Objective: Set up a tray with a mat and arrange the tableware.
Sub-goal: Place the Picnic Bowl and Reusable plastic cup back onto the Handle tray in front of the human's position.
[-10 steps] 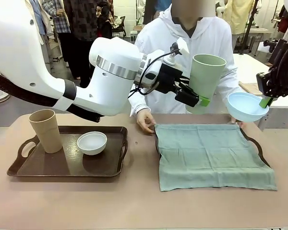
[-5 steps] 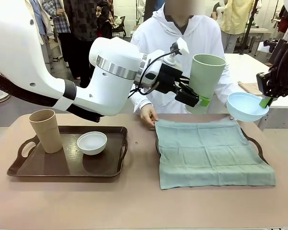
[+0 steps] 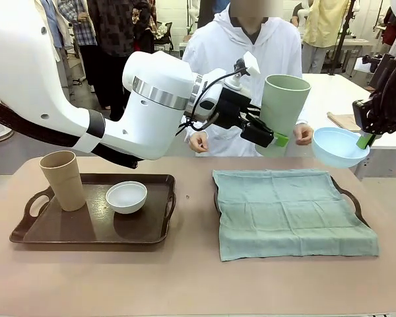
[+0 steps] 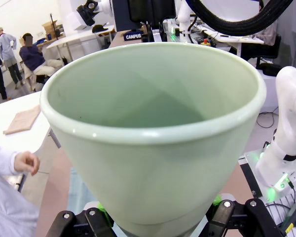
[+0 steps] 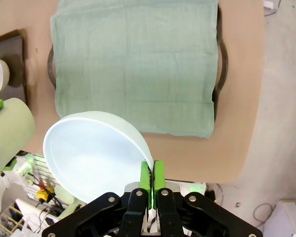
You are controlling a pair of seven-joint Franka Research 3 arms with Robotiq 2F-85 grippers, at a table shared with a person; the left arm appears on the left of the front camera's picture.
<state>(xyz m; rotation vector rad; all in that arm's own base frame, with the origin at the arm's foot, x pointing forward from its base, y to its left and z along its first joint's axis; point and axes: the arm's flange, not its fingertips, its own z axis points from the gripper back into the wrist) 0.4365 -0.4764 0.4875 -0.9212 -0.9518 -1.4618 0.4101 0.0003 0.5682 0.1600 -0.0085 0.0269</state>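
Observation:
My left gripper is around the pale green tumbler, held high above the far edge of the green mat; the tumbler's mouth fills the left wrist view. My right gripper is shut on the rim of the light blue bowl, up in the air at the right; the same bowl hangs mostly clear of the mat. The mat covers a dark tray whose handles stick out. The tan tumbler and white bowl stand on the brown tray at left.
A person in a white hoodie stands at the far side, both hands lifted off the table near waist height. Bare tabletop runs along the front edge and between the two trays.
The person's hands let go of the mat's far corners and drew back up off the table. Both grippers have stayed still with their loads.

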